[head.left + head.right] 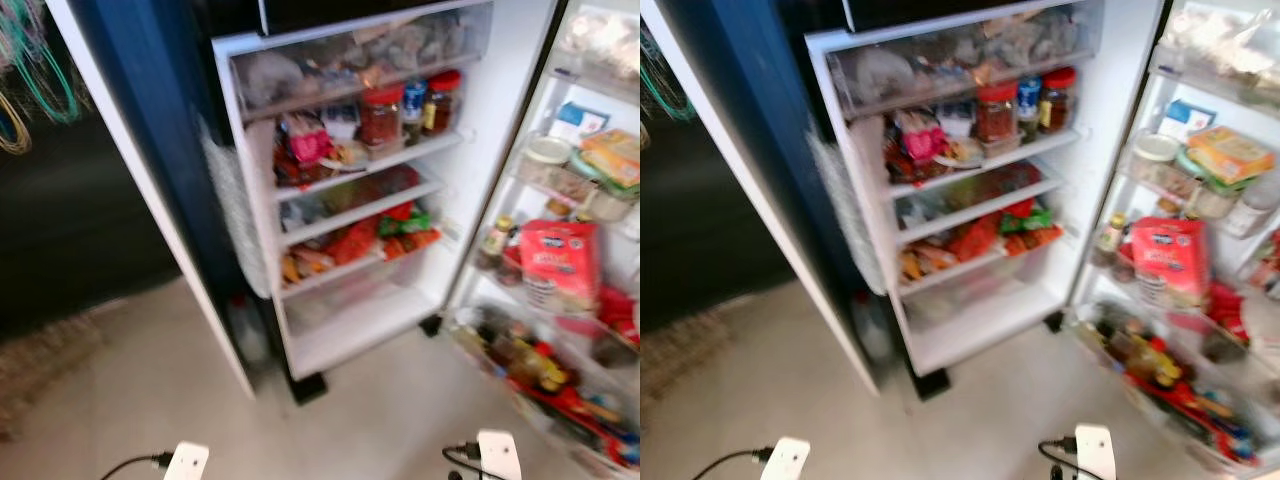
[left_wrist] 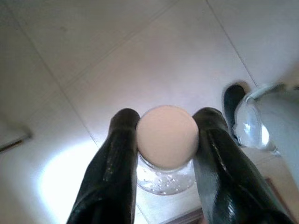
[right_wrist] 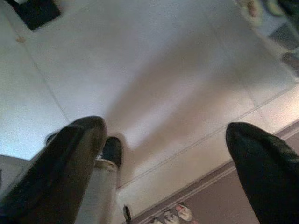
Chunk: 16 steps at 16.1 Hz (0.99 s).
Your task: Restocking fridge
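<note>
Item one, your fridge (image 1: pixel 480 150): it stands open across the centre and right of the head view, the picture somewhat blurred, with its dark blue side panel (image 1: pixel 160 120) running down the upper left. Top compartment: a clear drawer (image 1: pixel 360 55) of wrapped goods too soft to identify. Shelf below it: three red-lidded jars (image 1: pixel 410 105) at the right and a pink packet (image 1: pixel 305 140) at the left. Lower shelves: red, green and orange packets (image 1: pixel 380 232), then a bare white bottom shelf (image 1: pixel 350 320). Item two, the door racks (image 1: pixel 570 300) at the right of the frame: a large red-and-white bag (image 1: pixel 560 262) in the middle rack, a yellow box (image 1: pixel 612 155) above it, and a row of bottles (image 1: pixel 520 360) in the lowest rack. Item three, the floor (image 1: pixel 150 380): pale tile, lower half of the frame, with two white arm ends and their black cables at the bottom edge. Item four, your left pincer (image 2: pixel 166 140): in its wrist view it points down at the floor and is closed narrow on a small clear jar with a pale round lid (image 2: pixel 167 135), a finger pressed on either side, so the stock item sits in that grip, low and short of the fridge. Item five, your right pincer (image 3: pixel 163 149): spread wide in its wrist view, holding nothing, aimed at the tile floor.
</note>
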### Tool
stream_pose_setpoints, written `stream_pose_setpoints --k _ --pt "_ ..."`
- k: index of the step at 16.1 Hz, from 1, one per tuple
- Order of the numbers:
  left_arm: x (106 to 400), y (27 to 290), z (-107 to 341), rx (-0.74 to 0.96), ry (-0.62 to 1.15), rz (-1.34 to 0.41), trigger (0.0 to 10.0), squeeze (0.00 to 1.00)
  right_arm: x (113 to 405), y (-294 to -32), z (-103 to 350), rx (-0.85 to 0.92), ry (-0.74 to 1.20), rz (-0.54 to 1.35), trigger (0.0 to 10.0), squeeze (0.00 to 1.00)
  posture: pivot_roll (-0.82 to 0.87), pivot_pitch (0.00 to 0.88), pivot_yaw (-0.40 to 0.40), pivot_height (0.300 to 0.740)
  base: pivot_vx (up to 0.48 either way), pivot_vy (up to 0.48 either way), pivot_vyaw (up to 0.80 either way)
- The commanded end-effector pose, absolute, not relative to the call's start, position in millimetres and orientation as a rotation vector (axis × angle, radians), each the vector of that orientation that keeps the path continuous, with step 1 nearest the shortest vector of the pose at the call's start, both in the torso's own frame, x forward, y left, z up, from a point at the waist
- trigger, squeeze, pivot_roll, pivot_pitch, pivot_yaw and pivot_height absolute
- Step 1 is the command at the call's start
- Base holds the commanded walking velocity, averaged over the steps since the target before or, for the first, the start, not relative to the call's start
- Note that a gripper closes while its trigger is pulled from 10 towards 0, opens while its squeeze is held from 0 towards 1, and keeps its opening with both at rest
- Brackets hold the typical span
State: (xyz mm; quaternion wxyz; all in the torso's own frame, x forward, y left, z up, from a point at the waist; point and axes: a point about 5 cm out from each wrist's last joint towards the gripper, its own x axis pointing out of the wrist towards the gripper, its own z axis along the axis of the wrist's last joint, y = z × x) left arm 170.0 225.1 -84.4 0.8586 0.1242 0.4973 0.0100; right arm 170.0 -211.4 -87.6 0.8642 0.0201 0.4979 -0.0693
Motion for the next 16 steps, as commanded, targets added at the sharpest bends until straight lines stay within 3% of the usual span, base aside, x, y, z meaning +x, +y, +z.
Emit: stream_pose_setpoints --k 1,11,16 --pt "164.8 230.9 -85.4 0.264 1.062 0.035 10.0 0.0 169.7 -203.6 -89.1 0.063 1.049 -0.131 10.0 0.0 0.05 0.031 0.032 0.74 0.0 -0.371 0.0" --pt "165.2 230.9 -85.2 0.272 1.06 0.033 10.0 0.0 169.7 -203.2 -89.1 0.082 1.047 -0.127 10.0 0.0 0.06 0.032 0.031 0.74 0.0 -0.359 0.0" --pt "167.6 231.6 -83.1 0.255 1.004 0.067 10.0 0.0 169.1 -202.9 -89.4 0.084 1.051 -0.123 10.0 0.0 0.06 0.05 0.037 0.74 0.0 0.0 0.0"
